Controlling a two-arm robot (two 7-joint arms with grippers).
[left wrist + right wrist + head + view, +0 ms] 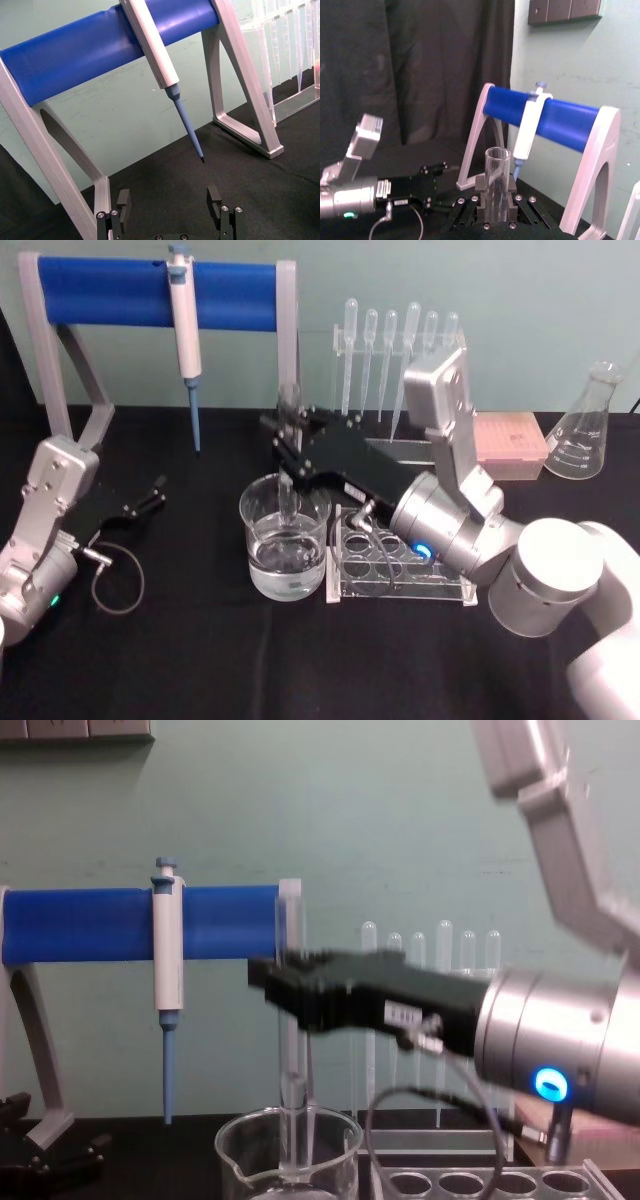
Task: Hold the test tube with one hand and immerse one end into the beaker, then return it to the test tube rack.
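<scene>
Two grippers are at work over the black table [200, 660]: the left gripper [169, 195] rests at the left, fingers spread and empty. At centre, the test tube [293, 1070] stands upright, its lower end inside the beaker [262, 545], pinched by the right gripper [287, 440]. The rack [400, 575] lies just right of the beaker.

1. Head view: high up, facing forward and down over the whole table [200, 660], from near edge to far edge.
2. Chest view: low, looking level across the table, with the right gripper [285, 982] large and close.
3. Left wrist view: just behind the left gripper [169, 200], tilted upward, close to the blue stand [90, 55] at the back left corner.
4. Right wrist view: looks over its clamped tube [497, 165] toward the table's left edge; all four views share that stand.
</scene>
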